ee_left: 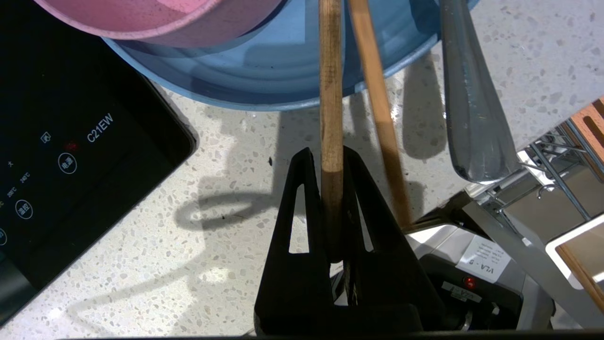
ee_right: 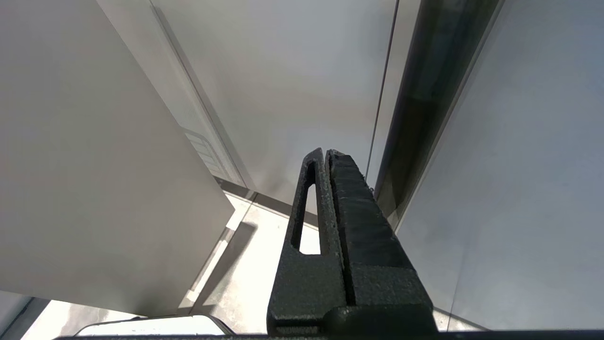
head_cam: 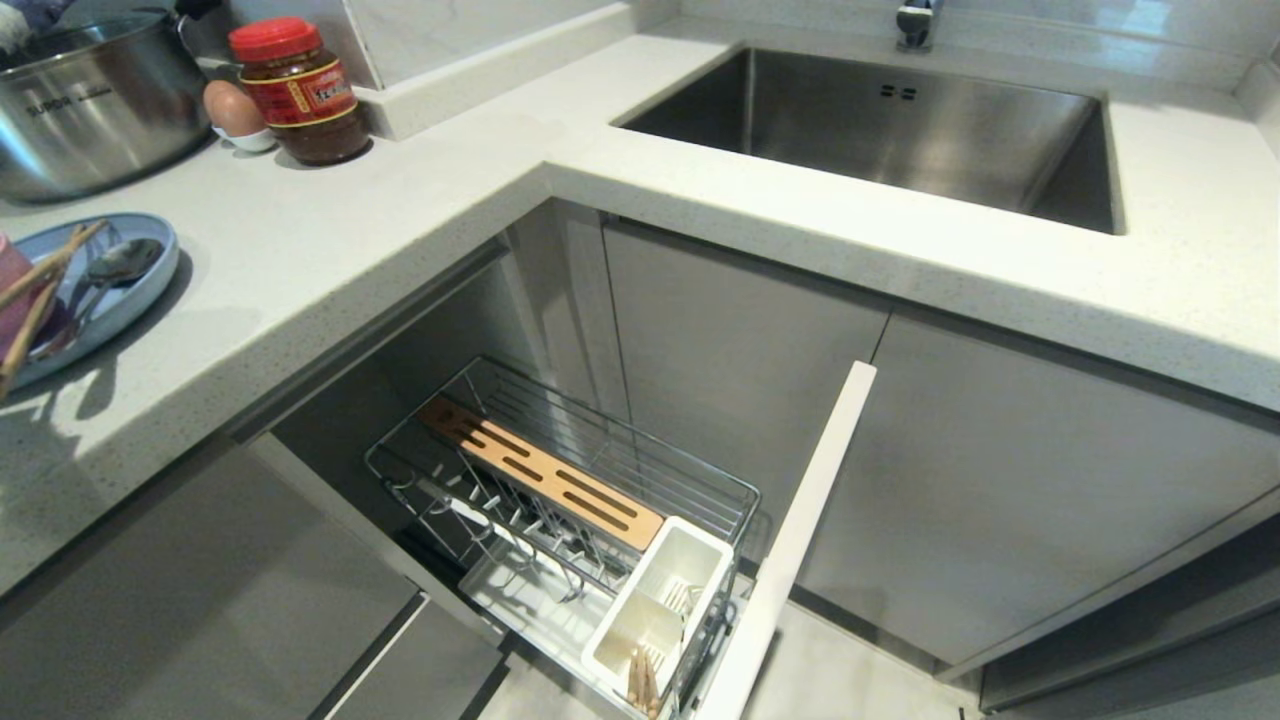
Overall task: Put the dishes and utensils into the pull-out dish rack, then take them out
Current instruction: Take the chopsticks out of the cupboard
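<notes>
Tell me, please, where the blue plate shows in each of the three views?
Head view: blue plate at the left edge, on the countertop.
Left wrist view: along the top, beyond the left gripper.
Right wrist view: not in it.
Shared landmark: the pink bowl.

A large steel pot [head_cam: 90,100] stands at the back left of the pale speckled stone countertop [head_cam: 330,250]. Just beside it a brown egg [head_cam: 232,108] sits in a small white holder, touching a glass jar of dark sauce with a red lid [head_cam: 298,90]. A rectangular steel sink [head_cam: 900,130] is sunk into the counter further right, below a chrome tap [head_cam: 915,22]. A black induction hob [ee_left: 71,156] lies flat on the counter. Grey cabinet fronts [head_cam: 1000,480] run beneath.
</notes>
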{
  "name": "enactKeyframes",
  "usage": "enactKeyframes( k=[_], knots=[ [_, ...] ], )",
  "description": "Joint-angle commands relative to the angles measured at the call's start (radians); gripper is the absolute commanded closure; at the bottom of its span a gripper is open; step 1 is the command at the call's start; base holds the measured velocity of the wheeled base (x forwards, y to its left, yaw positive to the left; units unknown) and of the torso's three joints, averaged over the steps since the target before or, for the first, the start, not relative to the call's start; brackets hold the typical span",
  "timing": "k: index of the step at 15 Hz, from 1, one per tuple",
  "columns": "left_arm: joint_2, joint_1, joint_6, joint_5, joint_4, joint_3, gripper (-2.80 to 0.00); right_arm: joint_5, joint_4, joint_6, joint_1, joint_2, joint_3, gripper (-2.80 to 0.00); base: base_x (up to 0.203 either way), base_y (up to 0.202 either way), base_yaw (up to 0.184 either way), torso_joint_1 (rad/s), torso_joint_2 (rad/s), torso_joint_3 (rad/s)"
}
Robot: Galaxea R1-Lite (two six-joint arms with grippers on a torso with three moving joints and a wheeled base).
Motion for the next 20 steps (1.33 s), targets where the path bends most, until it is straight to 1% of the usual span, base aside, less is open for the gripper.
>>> enactKeyframes(
  k=[1, 3, 4, 10, 13, 17, 20],
  knots=[
    [0.0, 0.009, 0.0, 0.006, 0.005, 0.003, 0.0, 0.0, -0.001, 0.0, 0.0, -0.004, 0.0, 0.0, 0.0, 0.0, 0.0, 0.0, 0.0, 0.0],
    [-0.001, 0.01, 0.001, 0.02, 0.004, 0.007, 0.0, 0.0, -0.001, 0.0, 0.0, -0.004, 0.0, 0.0, 0.0, 0.0, 0.0, 0.0, 0.0, 0.0],
    [-0.001, 0.01, 0.001, 0.021, 0.003, 0.007, -2.8, 0.0, -0.001, 0.0, 0.0, -0.004, 0.0, 0.0, 0.0, 0.0, 0.0, 0.0, 0.0, 0.0],
    [-0.009, 0.012, 0.0, 0.026, 0.001, 0.007, -2.8, 0.0, -0.001, 0.0, 0.0, -0.004, 0.0, 0.0, 0.0, 0.0, 0.0, 0.0, 0.0, 0.0],
    [-0.038, 0.012, 0.002, 0.029, 0.007, 0.009, -2.8, 0.0, -0.001, 0.0, 0.0, -0.004, 0.0, 0.0, 0.0, 0.0, 0.0, 0.0, 0.0, 0.0],
    [-0.097, 0.012, 0.0, 0.08, 0.011, 0.01, -2.8, 0.0, -0.001, 0.0, 0.0, -0.004, 0.0, 0.0, 0.0, 0.0, 0.0, 0.0, 0.0, 0.0],
    [-0.142, 0.012, 0.0, 0.106, 0.011, 0.009, -2.8, 0.0, -0.001, 0.0, 0.0, -0.004, 0.0, 0.0, 0.0, 0.0, 0.0, 0.0, 0.0, 0.0]
  ],
)
